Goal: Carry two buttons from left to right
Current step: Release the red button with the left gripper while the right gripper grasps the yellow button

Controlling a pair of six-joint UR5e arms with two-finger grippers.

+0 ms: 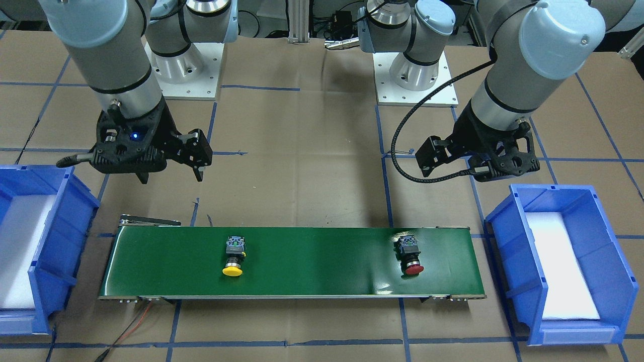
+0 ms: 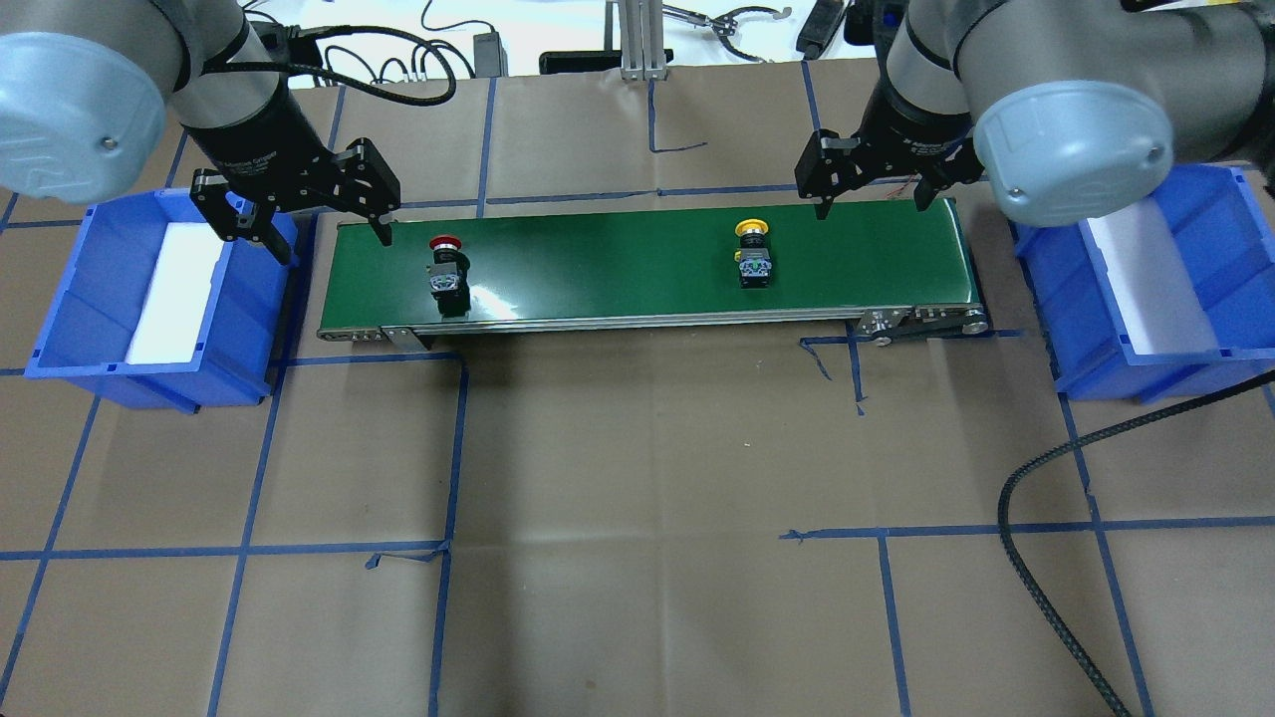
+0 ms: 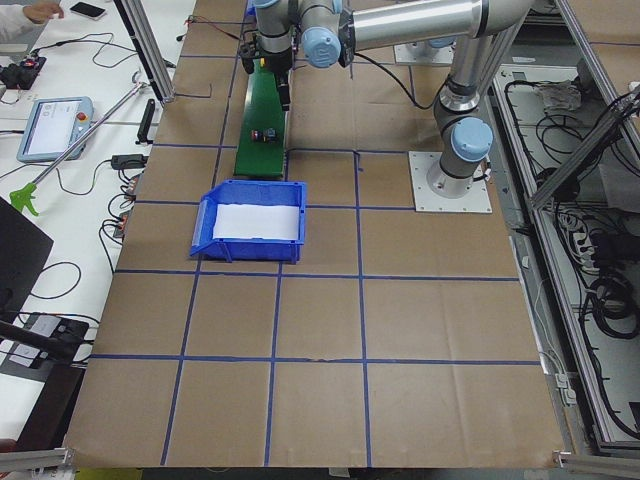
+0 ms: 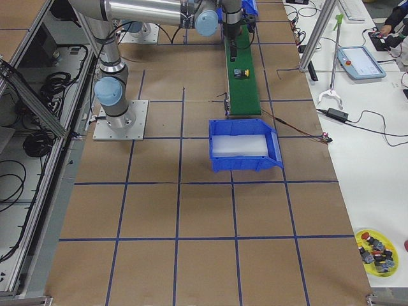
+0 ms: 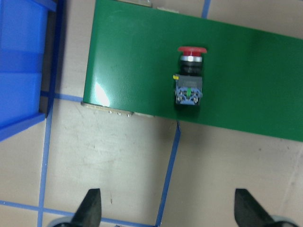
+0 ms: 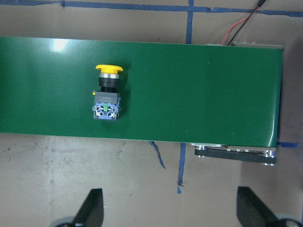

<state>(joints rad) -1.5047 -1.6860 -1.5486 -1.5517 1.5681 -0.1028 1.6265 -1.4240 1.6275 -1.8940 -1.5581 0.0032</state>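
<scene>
A red button [image 2: 448, 269] lies on its side at the left end of the green conveyor belt [image 2: 598, 259]. It also shows in the front view [image 1: 412, 254] and in the left wrist view [image 5: 189, 80]. A yellow button [image 2: 752, 254] lies on its side toward the belt's right end, and shows in the front view [image 1: 233, 256] and the right wrist view [image 6: 108, 92]. My left gripper [image 2: 324, 234] is open and empty, above the belt's left end beside the red button. My right gripper [image 2: 872, 204] is open and empty, above the belt's right end beside the yellow button.
A blue bin [image 2: 60, 329] with a white liner stands off the belt's left end. A second blue bin [image 2: 1096, 349] stands off its right end. A black cable [image 2: 1036, 558] loops over the table at the near right. Blue tape lines grid the brown table cover.
</scene>
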